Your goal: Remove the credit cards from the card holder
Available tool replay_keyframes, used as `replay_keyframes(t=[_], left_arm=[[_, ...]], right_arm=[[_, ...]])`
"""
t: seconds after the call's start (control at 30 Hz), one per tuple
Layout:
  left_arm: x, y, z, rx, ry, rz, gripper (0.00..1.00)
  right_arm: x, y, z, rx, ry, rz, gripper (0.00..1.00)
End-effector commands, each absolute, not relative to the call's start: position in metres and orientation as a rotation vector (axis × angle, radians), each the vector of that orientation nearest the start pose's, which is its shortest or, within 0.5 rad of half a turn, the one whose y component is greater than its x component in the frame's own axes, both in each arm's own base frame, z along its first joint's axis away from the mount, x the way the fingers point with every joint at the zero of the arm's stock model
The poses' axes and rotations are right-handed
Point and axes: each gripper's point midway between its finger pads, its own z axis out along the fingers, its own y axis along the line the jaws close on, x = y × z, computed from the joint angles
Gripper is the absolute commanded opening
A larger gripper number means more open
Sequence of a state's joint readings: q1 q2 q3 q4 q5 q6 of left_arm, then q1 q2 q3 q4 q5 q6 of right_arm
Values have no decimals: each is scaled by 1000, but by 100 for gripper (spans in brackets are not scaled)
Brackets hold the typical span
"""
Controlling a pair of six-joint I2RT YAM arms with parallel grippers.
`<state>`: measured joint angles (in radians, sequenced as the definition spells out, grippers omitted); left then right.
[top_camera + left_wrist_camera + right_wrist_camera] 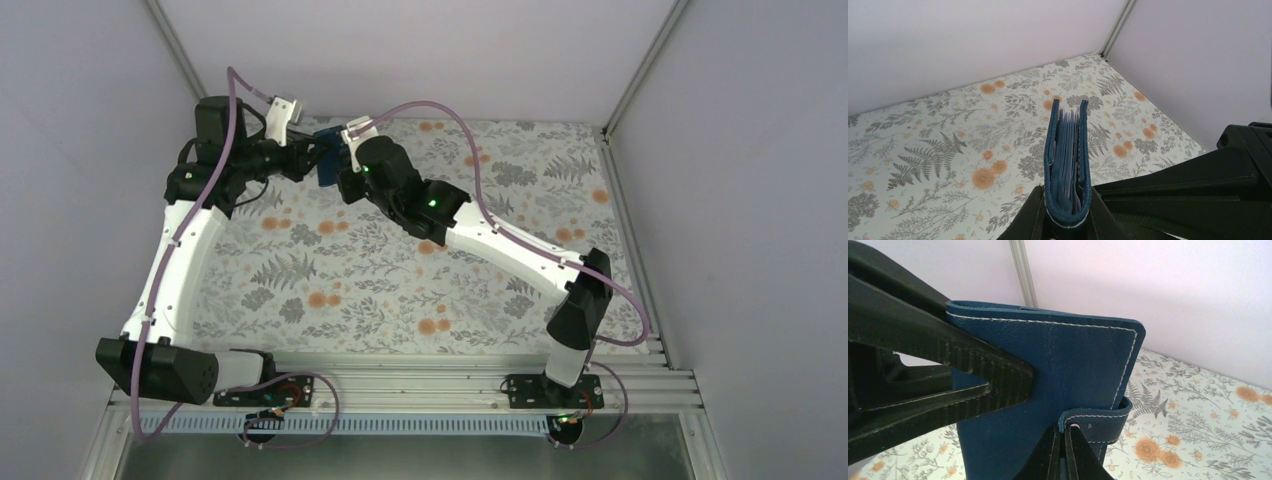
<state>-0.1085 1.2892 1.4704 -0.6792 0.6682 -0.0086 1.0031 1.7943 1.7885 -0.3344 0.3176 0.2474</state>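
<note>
towards the back of the table [400, 290], left of centre: both arms meet here, above the floral top, with the holder [327, 160] hanging between them, clear of the surface

left gripper [312, 158]: closed on the holder, a firm pinch. in the left wrist view the two black fingers [1031, 216] press the covers from either side at the folded end

holder, left wrist view [1067, 165]: seen edge-on, open end pointing away from the camera, the navy covers close together with only a narrow gap between them

cards: thin pale-blue leaves [1068, 150] stand packed between the covers (which are cards and which are pockets, cannot tell)

right gripper [1064, 435]: and here's the grip, jaws shut tight on the tab [1098, 424], the fingertips meeting right at its end by the small snap

holder, right wrist view [1063, 365]: blue cover side-on with white stitching along the edge. the tab wraps round from the far side, and a ribbed finger [973, 372] of the left gripper lies across the cover

backdrop: pale walls, a corner post behind the holder
</note>
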Motion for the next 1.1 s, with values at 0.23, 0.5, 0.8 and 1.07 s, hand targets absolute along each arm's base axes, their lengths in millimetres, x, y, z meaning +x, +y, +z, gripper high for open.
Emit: replay_keyframes(t=[0.23, 0.5, 0.8, 1.07], left_arm=[[315, -164, 392, 671, 1857, -876, 2], [304, -171, 386, 752, 1828, -920, 2], [293, -176, 384, 817, 1795, -961, 2], [319, -162, 362, 714, 1886, -827, 2]], right_arm=[[374, 334, 358, -315, 1866, 397, 4], [367, 305, 355, -471, 1848, 523, 4], [301, 345, 377, -909, 1666, 875, 42], [281, 356, 422, -940, 1554, 1037, 50]])
